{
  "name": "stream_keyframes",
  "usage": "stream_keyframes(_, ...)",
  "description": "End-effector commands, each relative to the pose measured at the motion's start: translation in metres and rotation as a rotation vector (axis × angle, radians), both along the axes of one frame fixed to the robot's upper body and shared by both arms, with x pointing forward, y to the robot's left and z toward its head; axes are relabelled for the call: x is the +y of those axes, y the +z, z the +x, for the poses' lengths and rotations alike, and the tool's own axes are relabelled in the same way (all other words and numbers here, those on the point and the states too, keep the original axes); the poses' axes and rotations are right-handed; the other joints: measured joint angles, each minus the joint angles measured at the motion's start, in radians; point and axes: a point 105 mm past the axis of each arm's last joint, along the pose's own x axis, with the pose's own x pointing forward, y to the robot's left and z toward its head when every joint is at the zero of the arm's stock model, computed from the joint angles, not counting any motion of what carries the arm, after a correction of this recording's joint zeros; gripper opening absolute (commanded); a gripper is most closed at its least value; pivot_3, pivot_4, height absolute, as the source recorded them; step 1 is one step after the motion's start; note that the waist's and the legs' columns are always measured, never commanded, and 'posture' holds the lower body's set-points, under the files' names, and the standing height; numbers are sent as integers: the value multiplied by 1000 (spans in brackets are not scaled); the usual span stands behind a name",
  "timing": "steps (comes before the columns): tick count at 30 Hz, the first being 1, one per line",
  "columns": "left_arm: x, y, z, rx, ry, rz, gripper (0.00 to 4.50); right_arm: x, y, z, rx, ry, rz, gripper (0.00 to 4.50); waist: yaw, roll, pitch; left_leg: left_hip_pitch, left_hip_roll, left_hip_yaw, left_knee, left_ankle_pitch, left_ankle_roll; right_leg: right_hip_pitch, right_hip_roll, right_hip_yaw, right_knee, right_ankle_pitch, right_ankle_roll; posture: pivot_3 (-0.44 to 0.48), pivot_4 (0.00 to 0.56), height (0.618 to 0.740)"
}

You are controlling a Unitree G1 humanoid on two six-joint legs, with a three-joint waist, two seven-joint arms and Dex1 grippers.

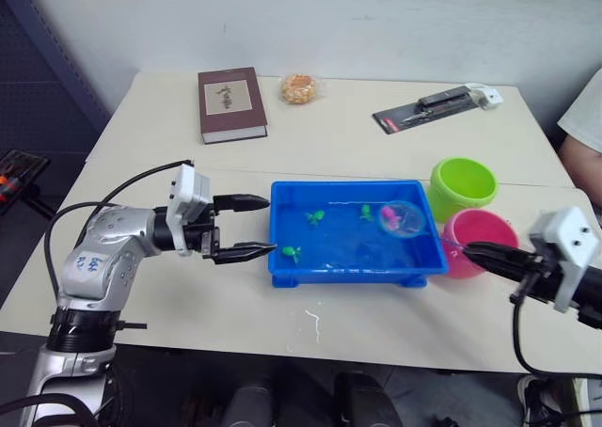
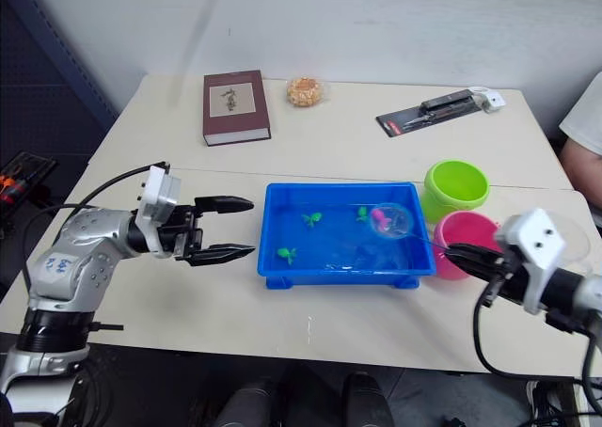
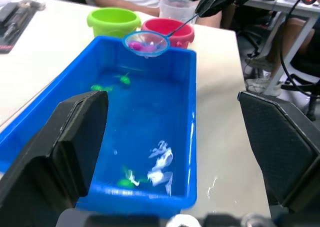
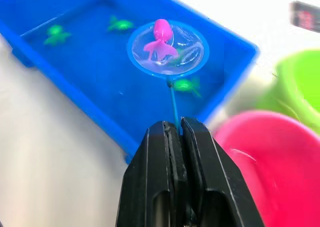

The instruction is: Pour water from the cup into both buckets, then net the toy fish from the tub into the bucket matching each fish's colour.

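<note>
Right end effector (image 4: 176,129) clamps net (image 4: 167,49) handle; left end effector (image 1: 243,228) gapes wide, empty.

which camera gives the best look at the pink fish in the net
The right wrist view: the pink fish lies large and unobstructed in the net, above the tub. Both eye views and the left wrist view show it as a small pink spot inside the hoop.

My 2 head eyes look forward and down over the table (image 1: 329,135). Each wrist camera sits low and close, facing the tub (image 3: 187,137) from opposite ends, sharing the net (image 4: 167,49).
</note>
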Motion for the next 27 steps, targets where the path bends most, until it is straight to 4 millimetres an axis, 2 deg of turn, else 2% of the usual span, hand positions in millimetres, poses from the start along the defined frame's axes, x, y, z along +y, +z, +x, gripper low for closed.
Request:
stream_keyframes(1, -9, 4, 1, -26, -53, -7, 4439, -18, 15, -16, -73, -81, -49, 0, 3, 0, 0, 1, 0, 0, 0, 0, 0, 0, 0, 0, 0, 0, 0, 0, 150, 738)
stream_keyframes(4, -14, 2, 3, -23, -78, -4, 4439, -36, 13, -27, -82, -162, -43, 0, 4, 0, 0, 0, 0, 0, 0, 0, 0, 0, 1, 0, 0, 0, 0, 0, 150, 738)
stream_keyframes(8, -19, 0, 5, -13, -98, -10, 4439, -65, 7, -41, -121, -272, -202, 0, 5, 0, 0, 0, 0, 1, 0, 0, 0, 0, 1, 1, 0, 0, 0, 0, 150, 738)
stream_keyframes(11, -24, -1, 5, -12, -108, -17, 4439, -77, -1, -44, -178, -306, -332, 0, 3, 0, 0, 1, 0, 1, 0, 0, 0, 0, 1, 2, 0, 0, 0, 0, 150, 738)
stream_keyframes(17, -31, -2, 5, -14, -114, -27, 4439, -81, -11, -41, -337, -311, -599, 0, -4, 0, 0, 2, 0, 2, 0, 0, 0, 0, 1, 3, 0, 0, 0, 0, 150, 738)
stream_keyframes(19, -32, -2, 5, -14, -111, -32, 4439, -83, -7, -40, -412, -333, -691, 0, -6, 0, 0, 2, 0, 2, 0, 0, 0, 0, 1, 3, 0, 0, 0, 0, 150, 738)
stream_keyframes(23, -34, 1, 9, -24, -83, -55, 4439, -81, -7, -38, -504, -284, -966, 0, -8, 1, -1, 2, 0, 2, 0, 0, 0, 0, 1, 3, 0, 0, 0, 0, 150, 738)
stream_keyframes(27, -34, 0, 9, -28, -56, -68, 4439, -74, -12, -40, -601, -240, -1128, 0, -13, 1, -1, 2, 0, 2, 0, 0, 0, 0, 1, 3, 0, 0, 0, 0, 150, 738)
